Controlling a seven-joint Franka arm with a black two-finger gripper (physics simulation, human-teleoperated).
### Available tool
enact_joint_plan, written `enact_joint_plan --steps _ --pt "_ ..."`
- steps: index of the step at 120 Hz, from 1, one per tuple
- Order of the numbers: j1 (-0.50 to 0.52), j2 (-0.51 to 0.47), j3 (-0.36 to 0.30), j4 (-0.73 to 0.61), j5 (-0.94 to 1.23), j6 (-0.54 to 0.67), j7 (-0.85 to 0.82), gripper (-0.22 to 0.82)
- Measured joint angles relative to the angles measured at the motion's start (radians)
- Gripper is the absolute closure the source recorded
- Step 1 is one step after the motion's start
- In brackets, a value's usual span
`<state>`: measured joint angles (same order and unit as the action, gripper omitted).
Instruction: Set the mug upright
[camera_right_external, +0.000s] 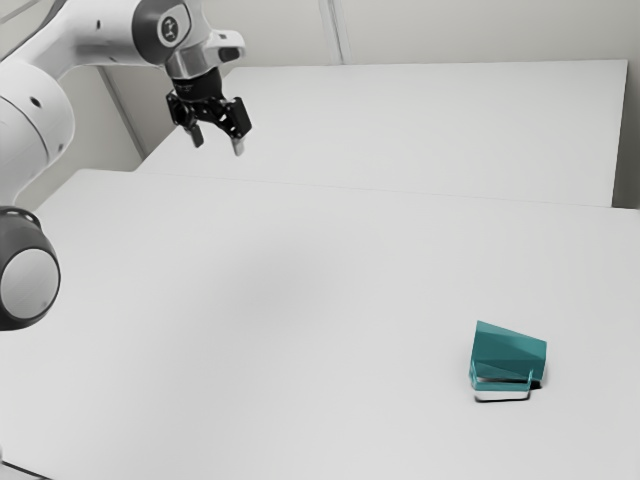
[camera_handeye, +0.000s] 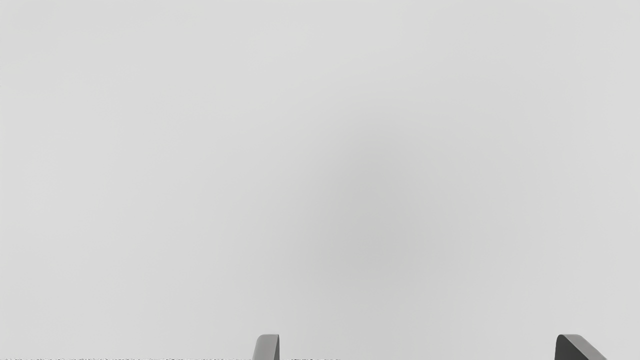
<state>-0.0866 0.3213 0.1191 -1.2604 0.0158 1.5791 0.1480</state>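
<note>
A broad, pale surface (camera_right_external: 250, 400) spreads across the exterior view. Beyond its far edge is a flat white panel (camera_right_external: 430, 130), and behind that a light grey wall (camera_right_external: 480, 30) with a narrow, nearly upright strip (camera_right_external: 333, 32).

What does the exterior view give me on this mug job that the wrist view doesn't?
Exterior view: the teal mug lying on its side on the table, and the arm reaching in from the exterior view's left.
Wrist view: a close look down through the wide gap of the open tool.
Both: the tool, holding nothing, and the pale table with a soft shadow.
</note>
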Motion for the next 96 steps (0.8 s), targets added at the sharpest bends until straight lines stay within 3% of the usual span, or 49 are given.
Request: enact_joint_plan --steps 21,41,72,96 --pt "0.002 -0.035 0.001 -0.021 -0.005 -0.021 -0.002 0.00" --pt "0.001 -0.089 -0.001 -0.136 -0.017 -0.040 -0.005 0.00" --pt "-0.032 -0.425 0.001 -0.718 -0.175 0.133 -0.019 0.00" --pt "-0.130 -0.517 -0.005 -1.014 -0.428 0.325 -0.026 0.00"
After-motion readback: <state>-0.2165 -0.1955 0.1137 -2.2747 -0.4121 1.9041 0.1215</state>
